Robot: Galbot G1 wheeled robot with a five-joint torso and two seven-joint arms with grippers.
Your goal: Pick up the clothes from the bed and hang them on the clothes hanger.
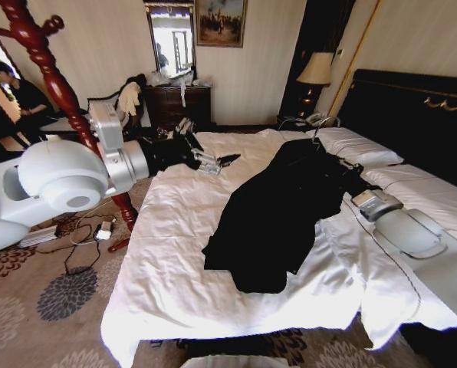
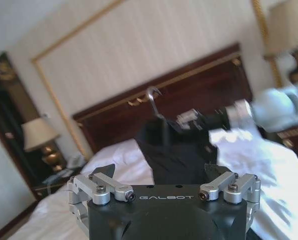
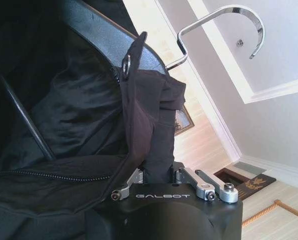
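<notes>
Bed [image 1: 175, 253]: very wide, white duvet rumpled, near corner hanging toward patterned carpet [image 1: 52, 299]. Black headboard [image 1: 420, 123] with gold ornament along right side. White pillows [image 1: 359, 147] against headboard. Black garment [image 1: 278, 211] spread diagonally across duvet from pillow end toward foot, collar end raised near pillows, lower hem flat on duvet. Garment carries plastic hanger with chrome hook [image 3: 224, 27]. Carpet beside bed: cables, small white box [image 1: 104, 228].
</notes>
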